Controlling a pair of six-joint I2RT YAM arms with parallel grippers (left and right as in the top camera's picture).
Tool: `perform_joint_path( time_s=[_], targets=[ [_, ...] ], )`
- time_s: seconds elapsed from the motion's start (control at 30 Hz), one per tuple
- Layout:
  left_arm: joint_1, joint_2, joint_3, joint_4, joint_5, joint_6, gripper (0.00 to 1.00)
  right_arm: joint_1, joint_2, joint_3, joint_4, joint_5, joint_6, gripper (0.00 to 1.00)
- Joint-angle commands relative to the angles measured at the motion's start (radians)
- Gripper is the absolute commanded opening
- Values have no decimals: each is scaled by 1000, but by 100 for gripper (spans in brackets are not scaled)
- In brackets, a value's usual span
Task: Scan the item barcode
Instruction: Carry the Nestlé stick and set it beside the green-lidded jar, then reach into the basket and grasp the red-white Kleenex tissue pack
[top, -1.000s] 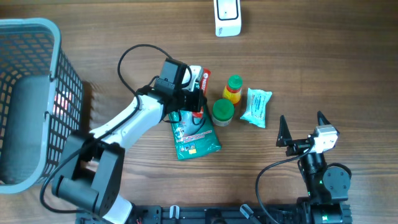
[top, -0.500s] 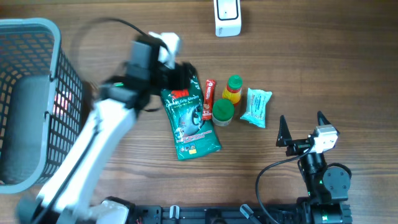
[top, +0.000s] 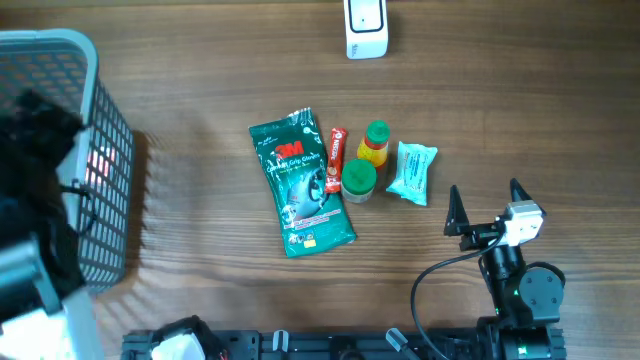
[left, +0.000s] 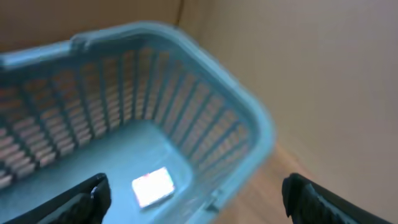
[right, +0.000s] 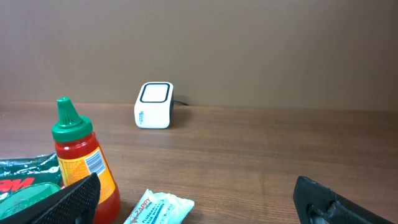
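right gripper: at the near edge of the counter, right side; jaws spread wide, nothing between them.
left gripper: above the basket at the left; jaws wide apart and empty; only a blur from overhead.
basket: blue mesh, at the counter's left edge; a small pale item lies on its floor.
mid-counter: green 3M pouch, red stick packet, green-lidded jar, red sauce bottle and teal wipes packet, close together, well apart from both grippers.
scanner: white, at the far edge, well beyond the cluster.
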Motion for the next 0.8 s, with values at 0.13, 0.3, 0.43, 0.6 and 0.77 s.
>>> perform_joint_path(
  time_s=[0.13,0.3,0.43,0.6,0.77],
  targets=[
    [343,298,-6,-34,473,-77,89,-1,-9,-1,2,2,-10,100],
    [360,541,-6,-78,486,-77,75,-1,-8,-1,2,2,-10,100],
    [359,701,-6,-82,486,-77,69,-1,-8,-1,2,2,-10,100],
    [359,842,-6,-75,489,-77,70,-1,-8,-1,2,2,-10,100],
    [333,914,-8,-50,497,-77,73,-1,-8,-1,2,2,-10,100]
  ],
)
